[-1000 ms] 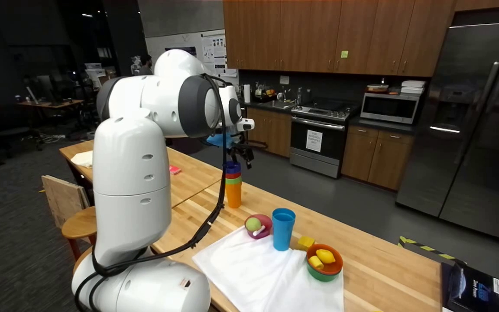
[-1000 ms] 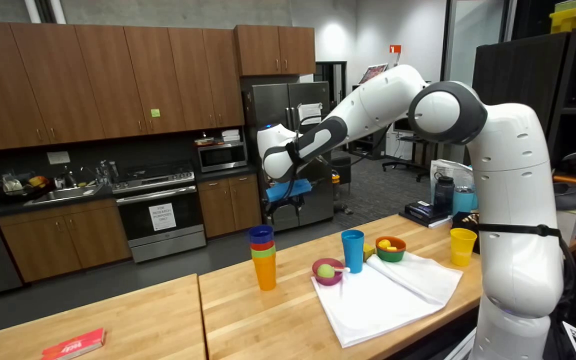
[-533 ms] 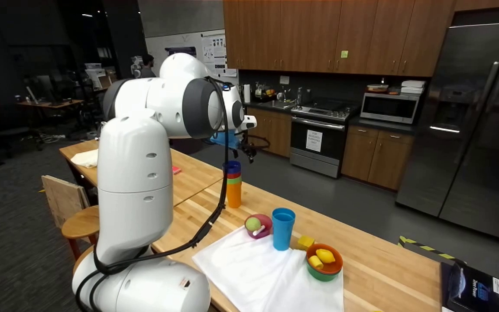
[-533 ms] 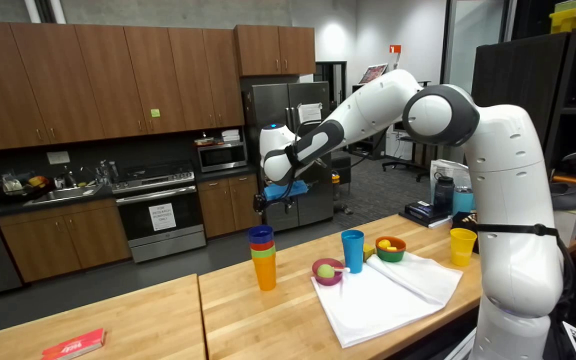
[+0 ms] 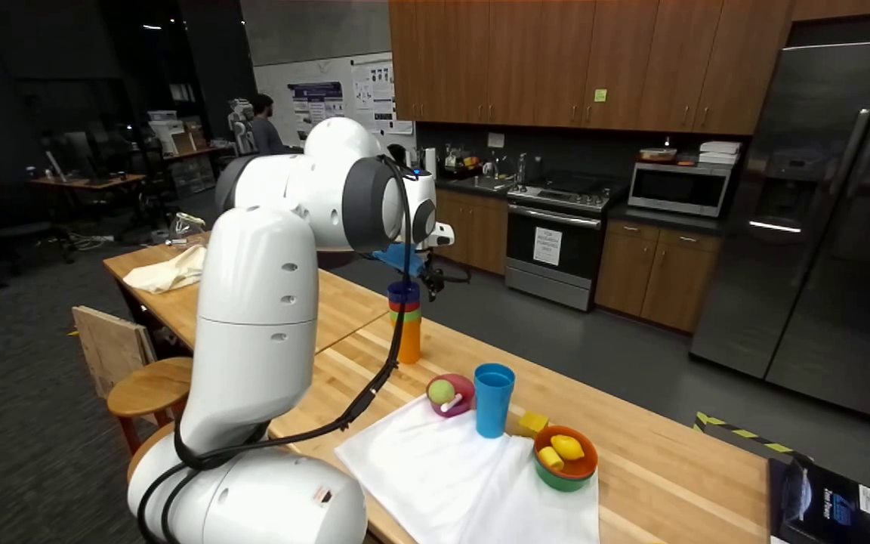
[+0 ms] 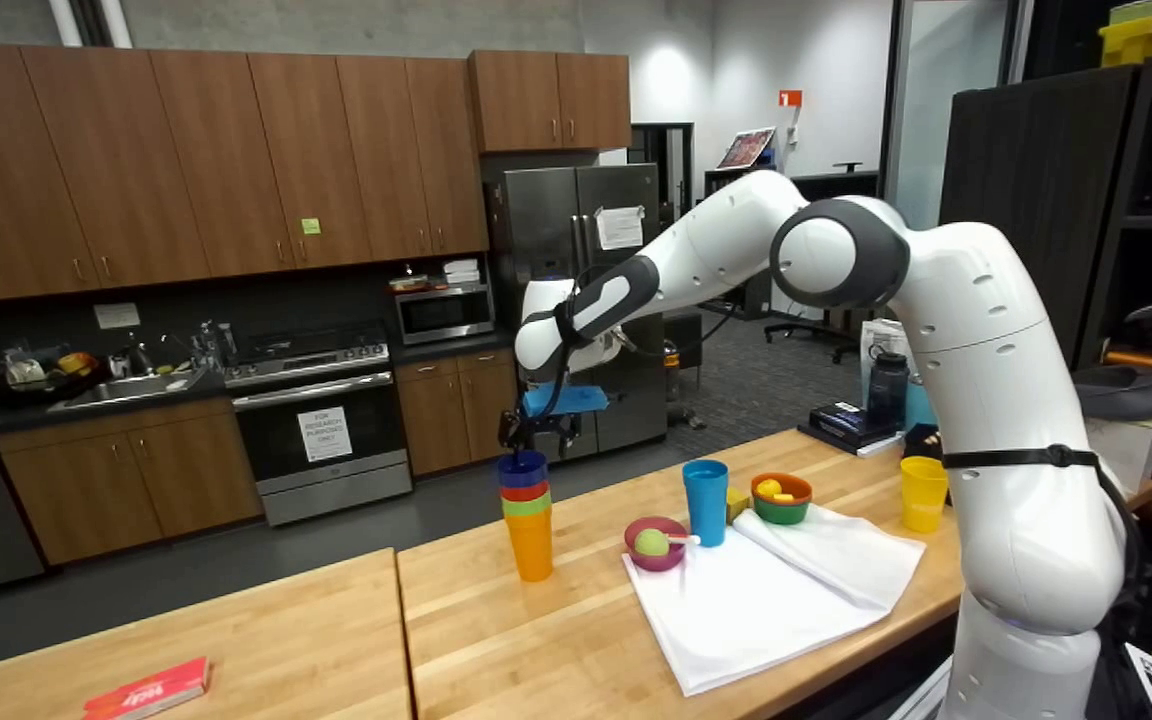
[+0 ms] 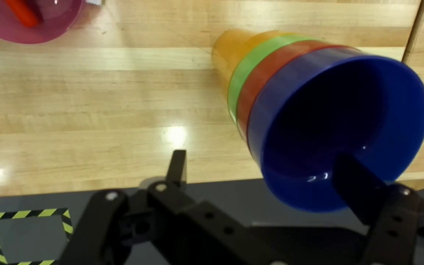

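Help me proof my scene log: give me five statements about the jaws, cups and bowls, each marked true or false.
1. The jaws are open. True.
2. The topmost cup of the cup stack is green. False: the topmost cup is dark blue.
3. The orange bowl sits inside the green bowl. True.
4. The yellow cup lies on its side. False: the yellow cup stands upright.
5. The magenta bowl holds a round green object. True.

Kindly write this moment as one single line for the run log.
gripper: open, not grasping | nearest: blue cup, topmost in upright cup stack | support: table | cup contact: unclear
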`<state>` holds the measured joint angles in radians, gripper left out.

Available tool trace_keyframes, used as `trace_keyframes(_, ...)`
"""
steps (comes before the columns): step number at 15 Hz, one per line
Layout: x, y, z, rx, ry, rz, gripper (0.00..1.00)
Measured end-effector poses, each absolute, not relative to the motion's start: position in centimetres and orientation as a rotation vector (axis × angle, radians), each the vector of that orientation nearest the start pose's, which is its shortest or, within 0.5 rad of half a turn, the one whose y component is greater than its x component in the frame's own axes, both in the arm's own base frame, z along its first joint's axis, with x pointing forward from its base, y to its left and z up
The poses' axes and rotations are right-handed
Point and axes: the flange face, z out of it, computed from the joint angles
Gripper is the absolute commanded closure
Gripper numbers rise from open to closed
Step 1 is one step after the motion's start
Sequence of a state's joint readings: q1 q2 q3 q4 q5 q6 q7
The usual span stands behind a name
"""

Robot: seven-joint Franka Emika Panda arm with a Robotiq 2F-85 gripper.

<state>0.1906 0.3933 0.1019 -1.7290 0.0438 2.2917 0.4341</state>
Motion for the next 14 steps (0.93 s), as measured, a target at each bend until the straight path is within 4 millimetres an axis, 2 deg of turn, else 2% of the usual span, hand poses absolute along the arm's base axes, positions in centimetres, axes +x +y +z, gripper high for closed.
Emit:
trace_keyframes(1, 64.8, 18.9, 37.0, -2.991, 0.27, -0.169, 0.29)
trace_keyframes(3, 65.1, 19.0, 36.7, -2.994, 0.273, -0.11, 0.43)
trace_keyframes(10, 65.9, 19.2, 37.0, -3.01, 0.268, -0.045, 0.98)
trace_keyframes(14, 66.0, 19.3, 36.9, -3.022, 0.261, -0.007, 0.99)
